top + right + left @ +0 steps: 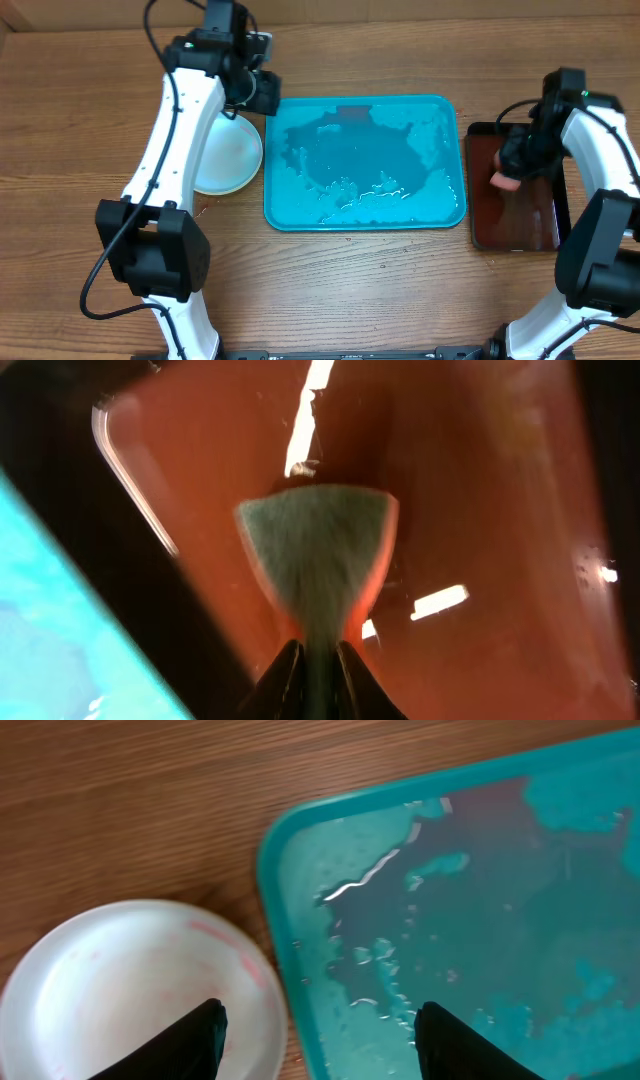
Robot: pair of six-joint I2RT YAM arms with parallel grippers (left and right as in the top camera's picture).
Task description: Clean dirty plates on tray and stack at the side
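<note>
Right end effector (pixel 318 650) pinches sponge (pixel 315 550) (green-faced) over red-brown tray (pixel 480 510).

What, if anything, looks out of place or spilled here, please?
Water is pooled across the tray, and the plate beside it shows a faint pink smear near its rim, so it may not be fully clean.

No words, numbers, brand marks or signs can be read in any of the three views. The tray (pixel 366 226) shows a small dark oblong patch (pixel 355 112) at its 12 o'clock edge, too blurred to tell whether it is a label or only a reflection.
</note>
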